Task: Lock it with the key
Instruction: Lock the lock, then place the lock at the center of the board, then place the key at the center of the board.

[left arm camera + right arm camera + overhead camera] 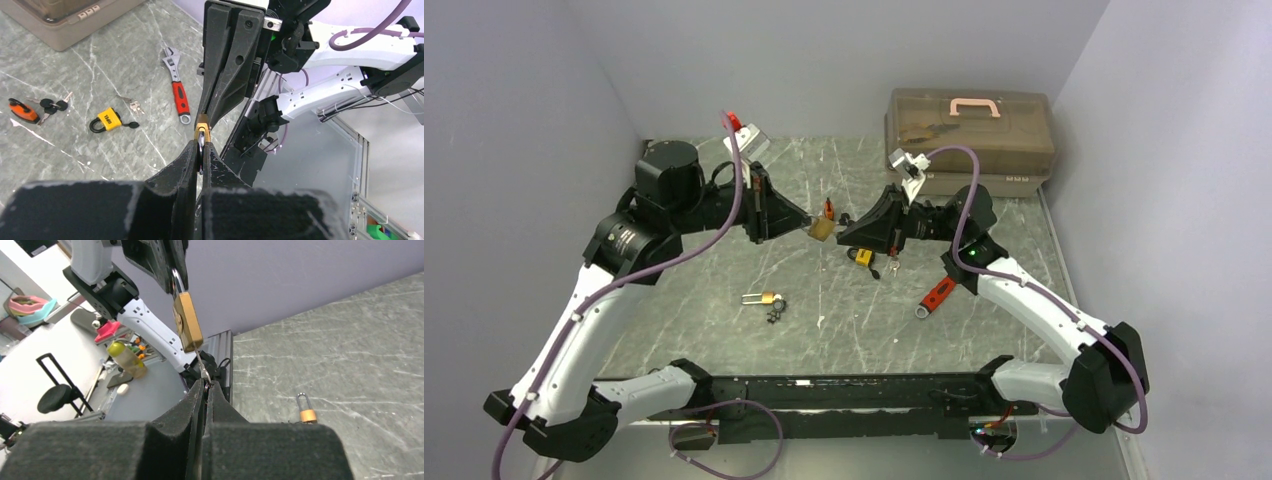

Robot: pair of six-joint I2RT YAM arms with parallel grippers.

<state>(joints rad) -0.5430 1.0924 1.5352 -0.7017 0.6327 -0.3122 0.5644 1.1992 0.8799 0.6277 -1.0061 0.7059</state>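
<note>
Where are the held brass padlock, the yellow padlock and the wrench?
brass padlock [187,322], right wrist view, on its body.
yellow padlock [109,119], left wrist view, on its body.
wrench [180,98], left wrist view, on its red handle.

1. Brown toolbox [970,135] with a pink handle, at the table's [724,330] 1 o'clock
2. Red-handled wrench [935,296], 4 o'clock
3. Yellow padlock [863,257], near centre
4. Orange padlock [828,208], 12 o'clock
5. Small brass padlock [764,298], 8 o'clock

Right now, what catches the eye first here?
A brass padlock hangs in mid-air above the middle of the table: the left jaws are shut on its shackle, the right jaws on the key in its base. Below lie a yellow padlock, a small brass padlock and a red-handled wrench.
</note>
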